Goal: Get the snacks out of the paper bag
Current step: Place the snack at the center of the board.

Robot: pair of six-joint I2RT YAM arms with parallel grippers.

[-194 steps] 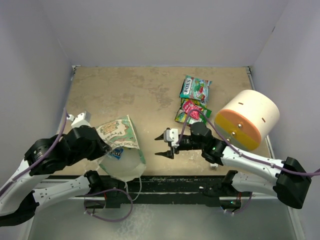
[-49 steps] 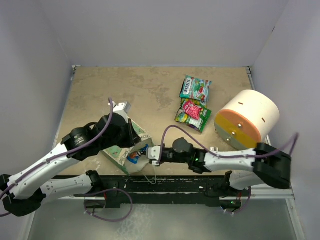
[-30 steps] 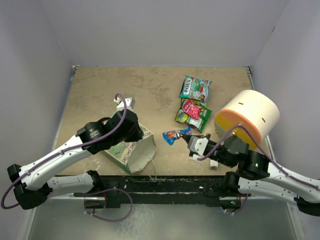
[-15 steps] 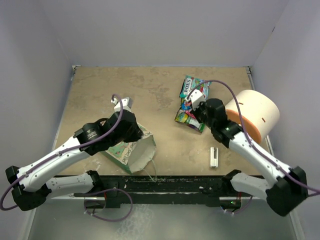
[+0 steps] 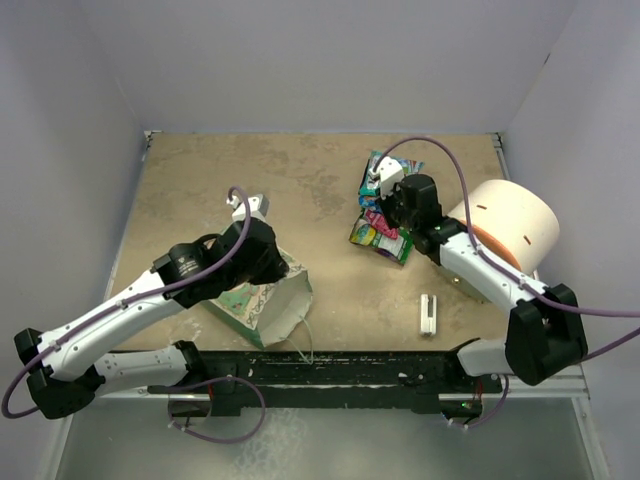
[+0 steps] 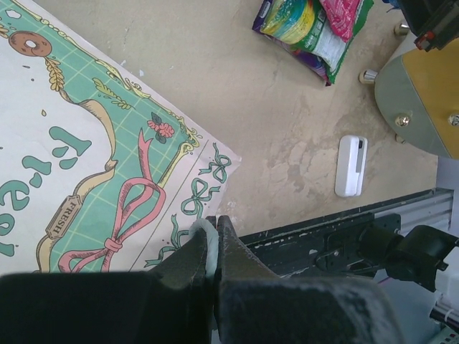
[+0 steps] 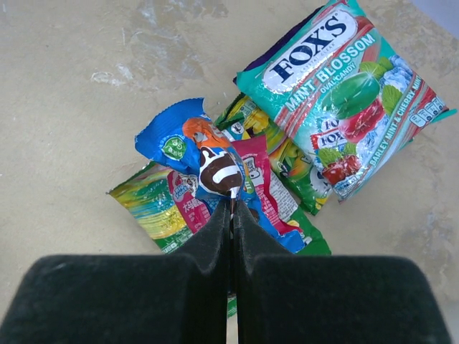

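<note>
Now, paper bag [image 5: 262, 300] at seven o'clock, snacks [image 7: 337, 79] at one

The left gripper [image 6: 213, 247] pinches the bag's rim; the inside of the bag is hidden. The right gripper [image 7: 232, 215] is closed on a blue packet [image 7: 188, 143] over the other snacks.

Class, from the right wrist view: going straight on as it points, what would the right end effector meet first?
The right end effector, shut on a blue packet, would likely meet the pink packet lying just below; depth unclear.
</note>
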